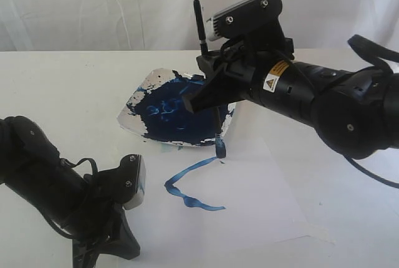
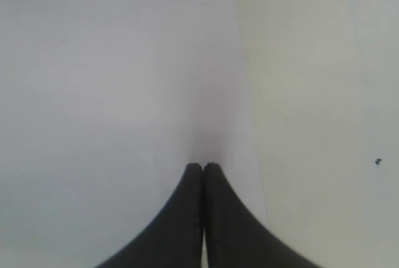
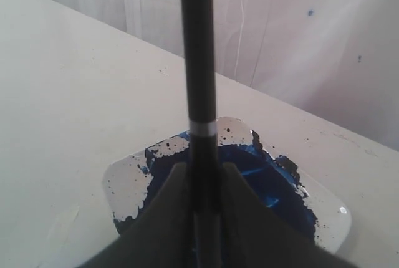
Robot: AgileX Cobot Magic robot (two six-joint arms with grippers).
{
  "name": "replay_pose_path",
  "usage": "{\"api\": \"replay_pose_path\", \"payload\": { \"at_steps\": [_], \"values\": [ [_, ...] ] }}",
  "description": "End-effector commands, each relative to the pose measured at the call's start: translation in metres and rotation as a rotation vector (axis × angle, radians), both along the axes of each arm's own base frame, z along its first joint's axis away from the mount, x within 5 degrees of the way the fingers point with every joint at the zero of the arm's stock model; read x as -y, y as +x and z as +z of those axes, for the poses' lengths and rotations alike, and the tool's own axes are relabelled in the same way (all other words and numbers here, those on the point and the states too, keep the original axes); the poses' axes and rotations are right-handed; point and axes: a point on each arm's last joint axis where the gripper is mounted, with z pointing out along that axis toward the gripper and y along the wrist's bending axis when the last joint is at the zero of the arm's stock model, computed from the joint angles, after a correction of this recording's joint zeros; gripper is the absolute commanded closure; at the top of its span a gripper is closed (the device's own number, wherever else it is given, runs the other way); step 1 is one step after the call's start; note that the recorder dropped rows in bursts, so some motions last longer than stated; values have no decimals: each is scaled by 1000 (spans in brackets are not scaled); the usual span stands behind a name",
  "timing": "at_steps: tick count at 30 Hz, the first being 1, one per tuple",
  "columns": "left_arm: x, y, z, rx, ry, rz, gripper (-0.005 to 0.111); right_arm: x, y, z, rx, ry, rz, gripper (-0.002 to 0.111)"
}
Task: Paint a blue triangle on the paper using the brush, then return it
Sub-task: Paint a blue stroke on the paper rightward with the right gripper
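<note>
My right gripper (image 1: 190,101) (image 3: 204,171) is shut on the brush (image 1: 201,28) (image 3: 198,62) and holds the thin black stick almost upright. Its blue-stained tip (image 1: 220,149) touches the paper (image 1: 249,193) just in front of the plate. The blue triangle (image 1: 194,166) shows as two wavy blue strokes that meet in a corner at the left; the side toward the brush tip is open. My left gripper (image 1: 106,257) (image 2: 203,167) is shut and empty, its tips down on the paper (image 2: 112,93) near that sheet's edge.
A square white plate (image 1: 138,103) (image 3: 128,184) smeared with dark blue paint lies behind the paper, under my right arm. A strip of tape (image 1: 318,230) holds the paper's near right corner. A white curtain closes off the back of the table (image 2: 324,93).
</note>
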Motion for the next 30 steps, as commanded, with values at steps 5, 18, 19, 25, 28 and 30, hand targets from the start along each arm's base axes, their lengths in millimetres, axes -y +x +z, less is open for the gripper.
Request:
{"api": "replay_pose_path", "payload": {
  "at_steps": [5,18,19,25,28,30],
  "values": [
    [2,-4,1,-26,-11,-11,107,-1,4,-6,-2,-5,-7,108],
    [2,-4,1,-26,-11,-11,107,7,-3,-1,-102,-15,-28,108],
    [2,-4,1,-26,-11,-11,107,8,-4,0,-106,-19,-28,108],
    [2,-4,1,-26,-11,-11,107,10,-7,3,-132,-28,-32,108],
    [2,-4,1,-26,-11,-11,107,11,-8,3,-161,-12,-42,108],
    [2,-4,1,-26,-11,-11,107,11,-8,3,-170,-11,-45,108]
  ]
}}
